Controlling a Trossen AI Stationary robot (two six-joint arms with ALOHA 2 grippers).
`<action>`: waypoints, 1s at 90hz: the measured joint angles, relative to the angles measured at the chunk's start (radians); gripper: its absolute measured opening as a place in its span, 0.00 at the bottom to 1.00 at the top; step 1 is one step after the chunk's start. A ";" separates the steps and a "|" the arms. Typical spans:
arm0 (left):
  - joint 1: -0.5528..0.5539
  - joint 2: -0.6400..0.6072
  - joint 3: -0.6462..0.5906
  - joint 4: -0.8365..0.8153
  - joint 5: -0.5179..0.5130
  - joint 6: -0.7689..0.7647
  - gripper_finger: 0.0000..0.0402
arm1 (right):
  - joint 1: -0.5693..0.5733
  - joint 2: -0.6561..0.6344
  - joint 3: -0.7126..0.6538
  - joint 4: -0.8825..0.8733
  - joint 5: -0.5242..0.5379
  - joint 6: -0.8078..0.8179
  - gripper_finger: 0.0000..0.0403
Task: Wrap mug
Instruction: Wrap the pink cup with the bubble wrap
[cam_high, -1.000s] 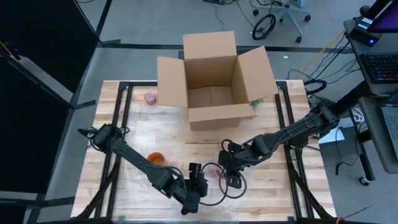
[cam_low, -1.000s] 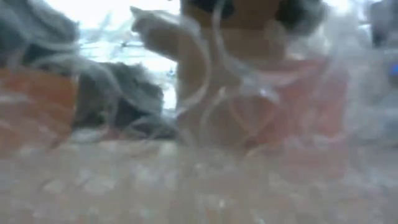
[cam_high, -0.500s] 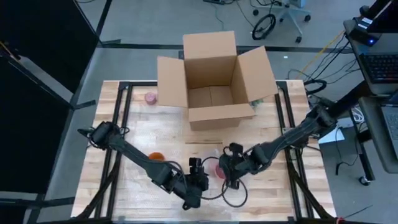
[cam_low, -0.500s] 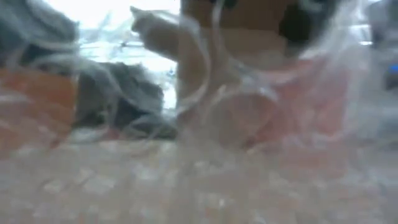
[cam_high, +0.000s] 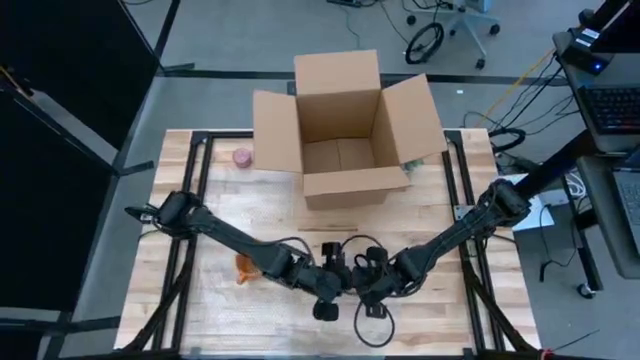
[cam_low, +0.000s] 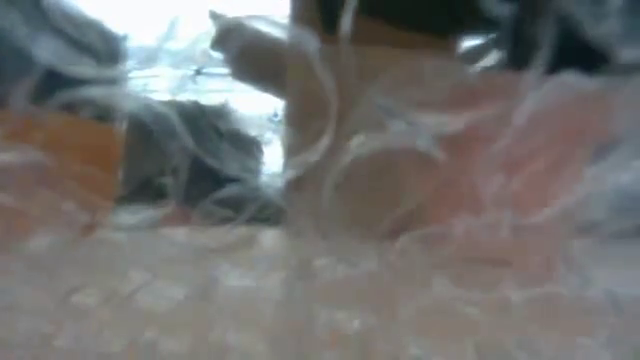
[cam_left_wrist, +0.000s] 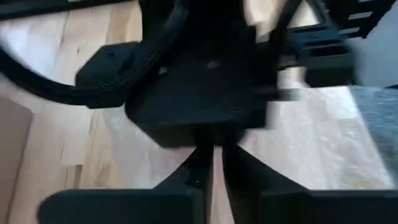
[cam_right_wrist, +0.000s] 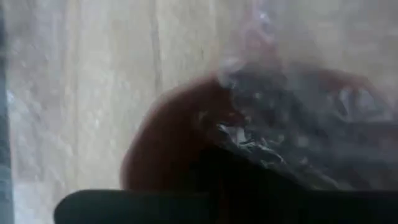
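Near edge, centre: left gripper (cam_high: 325, 298) and right gripper (cam_high: 372, 290) meet low over the table (cam_high: 440, 300), just beside each other. Bubble wrap (cam_right_wrist: 292, 124) covers a reddish mug (cam_right_wrist: 168, 143) right before the right gripper; the left gripper's fingers are nearly shut; whether the right gripper's fingers are parted or pinched cannot be told. Left of them lies an orange object (cam_high: 246, 266). Farther back stands an open box (cam_high: 340, 125), with a small pink object (cam_high: 241, 156) to its left.
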 joint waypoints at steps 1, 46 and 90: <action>0.002 0.004 0.000 0.004 0.003 0.000 0.02 | 0.000 0.000 0.000 0.001 0.001 0.000 0.00; 0.029 0.079 -0.008 0.023 0.077 0.081 0.00 | 0.003 -0.007 0.034 0.013 0.002 -0.054 0.00; 0.049 0.113 -0.003 0.050 0.142 0.050 0.00 | 0.014 -0.067 0.058 -0.101 -0.062 -0.002 0.18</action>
